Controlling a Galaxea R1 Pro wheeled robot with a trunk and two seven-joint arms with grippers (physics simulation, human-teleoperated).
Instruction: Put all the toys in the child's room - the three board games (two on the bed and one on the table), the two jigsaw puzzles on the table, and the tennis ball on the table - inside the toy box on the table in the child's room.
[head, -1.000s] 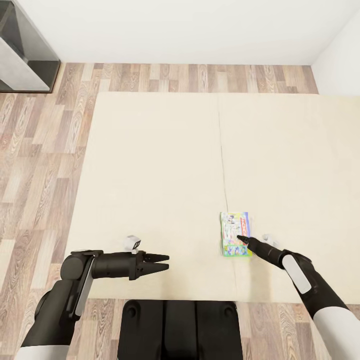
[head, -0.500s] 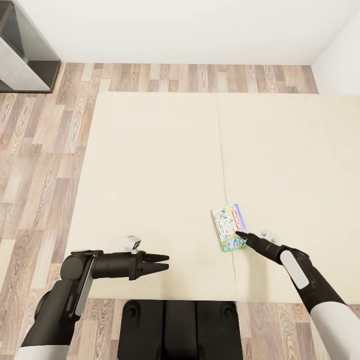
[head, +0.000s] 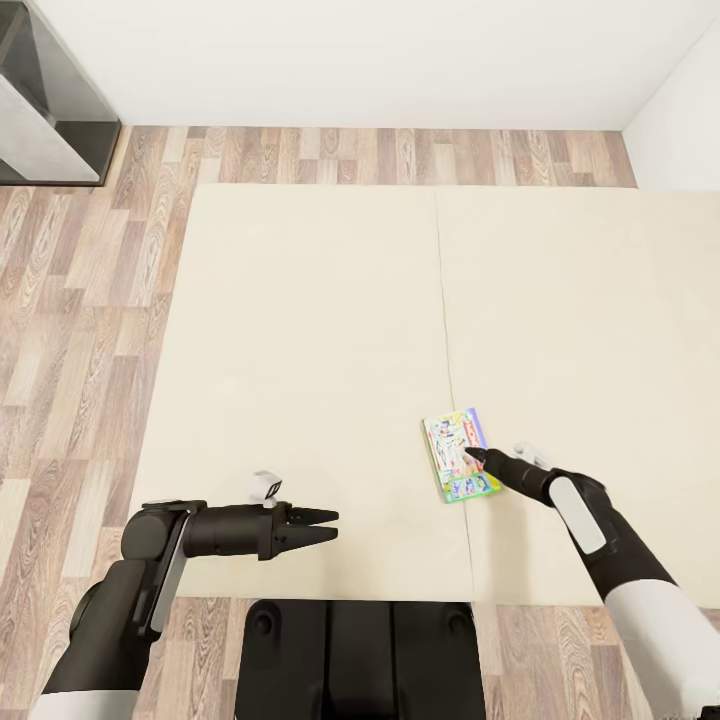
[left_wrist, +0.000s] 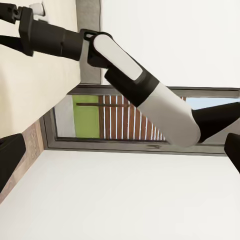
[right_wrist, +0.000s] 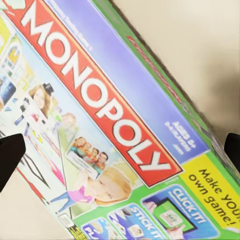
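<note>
One board game (head: 450, 440), a thin flat box with a white-green-yellow lid, lies flat on the bed (head: 320, 330) across the seam between the two cream mattresses. In the right wrist view its lid (right_wrist: 100, 125) reads MONOPOLY. My right gripper (head: 472, 456) is open, its tips at the box's near right part with the fingers standing either side of the lid. My left gripper (head: 328, 525) hovers open and empty over the bed's near edge, well to the left of the box. The table (head: 45, 120) shows as a grey corner at the far left.
Wood-plank floor (head: 80, 330) runs along the bed's left side and behind it, up to the white wall (head: 360, 60). My dark base (head: 360, 650) stands against the bed's near edge. The left wrist view looks past my right forearm (left_wrist: 145, 95) to a window (left_wrist: 125, 125).
The board game slid left and away and turned slightly. My right gripper then moved forward over its near right part. The left arm has not moved.
</note>
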